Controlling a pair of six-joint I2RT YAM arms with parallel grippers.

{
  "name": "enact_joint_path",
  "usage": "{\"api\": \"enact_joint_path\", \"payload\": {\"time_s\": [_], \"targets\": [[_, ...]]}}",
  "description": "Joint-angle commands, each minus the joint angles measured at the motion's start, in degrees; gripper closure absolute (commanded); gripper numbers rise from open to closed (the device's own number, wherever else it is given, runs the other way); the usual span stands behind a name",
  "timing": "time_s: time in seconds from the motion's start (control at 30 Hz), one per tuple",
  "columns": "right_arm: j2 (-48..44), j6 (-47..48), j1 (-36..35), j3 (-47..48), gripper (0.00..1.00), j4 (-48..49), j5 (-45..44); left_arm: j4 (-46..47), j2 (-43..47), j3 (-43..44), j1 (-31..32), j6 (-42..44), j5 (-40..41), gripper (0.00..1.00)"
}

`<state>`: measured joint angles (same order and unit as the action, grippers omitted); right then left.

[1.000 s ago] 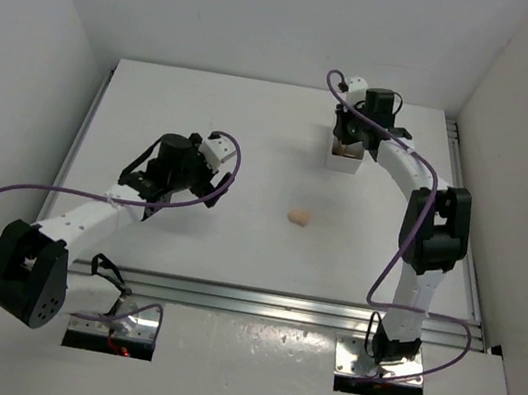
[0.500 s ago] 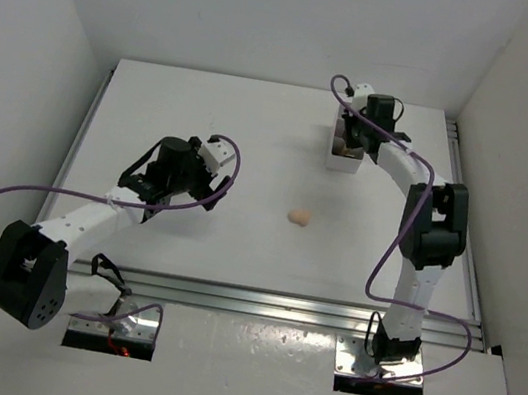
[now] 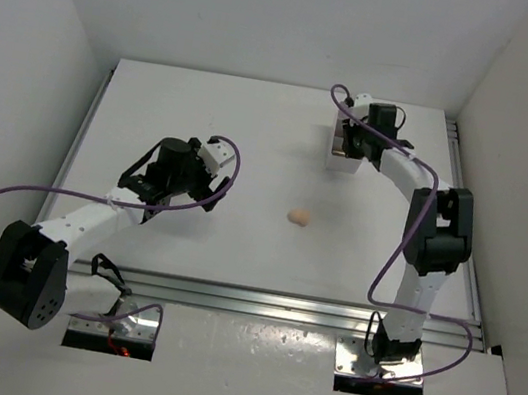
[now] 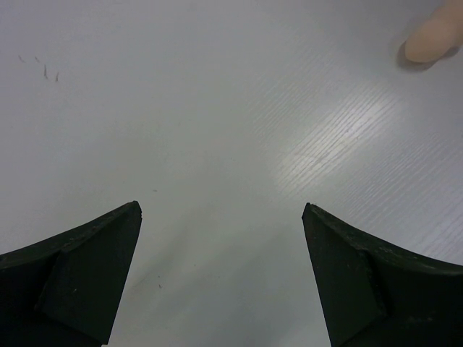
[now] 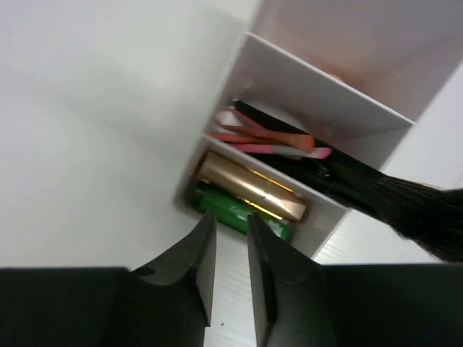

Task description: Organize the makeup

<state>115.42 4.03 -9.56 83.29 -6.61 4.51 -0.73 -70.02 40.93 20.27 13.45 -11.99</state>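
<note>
One peach sponge [image 3: 299,218] lies on the white table between the arms; it also shows at the top right of the left wrist view [image 4: 432,42]. My left gripper [image 3: 210,190] [image 4: 221,207] is open and empty, low over bare table left of the sponge. My right gripper [image 3: 345,146] [image 5: 231,217] hovers over the white box [image 3: 343,162] [image 5: 311,87], its jaws nearly together with nothing between them. In the box lie a copper tube [image 5: 249,186], a green tube [image 5: 275,226], red and pink pencils [image 5: 268,141] and a black brush [image 5: 405,206].
White walls close in the table at the back and on both sides. A metal rail [image 3: 276,306] runs along the near edge by the arm bases. The box stands near the far right of the table.
My right wrist has shifted a little to the right and down over the box. The left arm and the sponge have not moved.
</note>
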Motion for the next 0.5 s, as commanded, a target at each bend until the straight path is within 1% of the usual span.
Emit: {"api": "enact_joint_path", "payload": {"time_s": [0.0, 0.07, 0.1, 0.17, 0.2, 0.23, 0.27, 0.3, 0.37, 0.4, 0.47], "targets": [[-7.2, 5.0, -2.4, -1.1, 0.75, -0.2, 9.2, 1.9, 1.0, -0.1, -0.1, 0.2, 0.0, 0.0], [-9.7, 8.0, -3.5, -4.3, 0.65, -2.7, 14.1, 1.9, 1.0, -0.1, -0.1, 0.2, 0.0, 0.0], [-10.3, 9.0, -5.3, -5.1, 0.54, -3.5, 17.1, 1.9, 1.0, -0.1, -0.1, 0.2, 0.0, 0.0], [-12.0, 12.7, -6.7, -8.3, 0.46, -8.0, 20.2, 1.9, 1.0, -0.1, -0.1, 0.2, 0.0, 0.0], [-12.5, 13.1, -7.5, -9.1, 0.39, -9.0, 21.0, 1.9, 1.0, -0.1, -0.1, 0.2, 0.0, 0.0], [-13.1, 13.8, -8.3, -10.3, 0.36, -10.6, 22.5, 1.9, 1.0, -0.1, -0.1, 0.2, 0.0, 0.0], [-13.3, 13.9, -8.6, -11.4, 0.33, -11.7, 22.7, 1.9, 1.0, -0.1, -0.1, 0.2, 0.0, 0.0], [-13.7, 14.1, -9.1, -11.9, 0.26, -14.5, 23.6, 1.9, 1.0, -0.1, -0.1, 0.2, 0.0, 0.0], [-13.0, 15.8, -9.7, -11.7, 0.15, -18.1, 23.8, 2.4, 1.0, -0.7, -0.1, 0.2, 0.0, 0.0], [-12.8, 16.6, -10.0, -11.1, 0.08, -21.3, 22.6, 2.4, 1.0, -0.7, -0.1, 0.2, -0.5, 0.0], [-10.8, 19.0, -11.5, -9.9, 0.06, -25.0, 21.0, 2.4, 1.0, -0.7, -0.1, 0.2, -0.5, 0.0]]}}
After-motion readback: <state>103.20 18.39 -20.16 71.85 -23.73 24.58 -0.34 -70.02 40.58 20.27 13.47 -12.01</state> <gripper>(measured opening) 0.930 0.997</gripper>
